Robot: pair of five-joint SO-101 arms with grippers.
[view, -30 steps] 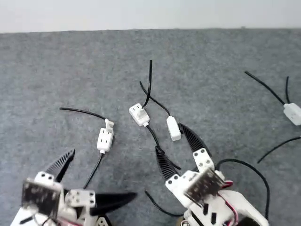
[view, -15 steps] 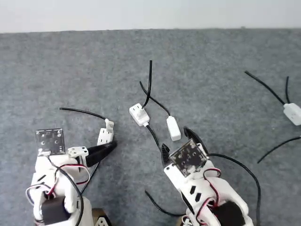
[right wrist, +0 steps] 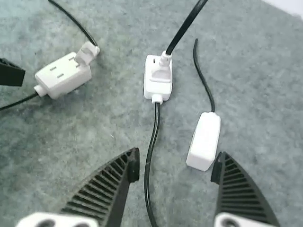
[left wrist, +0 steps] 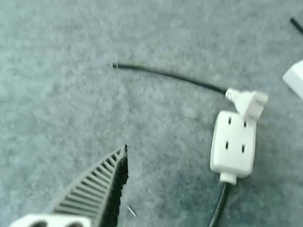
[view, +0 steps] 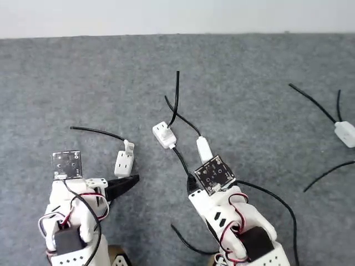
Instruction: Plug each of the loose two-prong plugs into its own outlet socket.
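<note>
A white two-slot socket [left wrist: 234, 146] [view: 123, 163] lies at the left with a white plug [left wrist: 248, 101] resting loose against its far end. My left gripper [view: 123, 184] hovers just short of it, open; one ribbed finger [left wrist: 102, 189] shows. A middle socket [right wrist: 157, 80] [view: 165, 134] has a black-corded plug [right wrist: 164, 61] on its top face. My right gripper [right wrist: 177, 158] is open above that socket's black cord [right wrist: 151, 156], with a white block on a cord [right wrist: 203, 141] [view: 204, 148] lying just off one fingertip.
Another white block [view: 345, 133] with black cords lies at the far right edge. Loose black cords [view: 310, 100] trail over the grey carpet [view: 66, 83], and one cord [view: 186, 241] curls close to the right arm's base. A pale wall borders the far side.
Both arms have swung forward and down over the carpet. The left gripper now points at the left socket; the right gripper has come over the cord and the white block.
</note>
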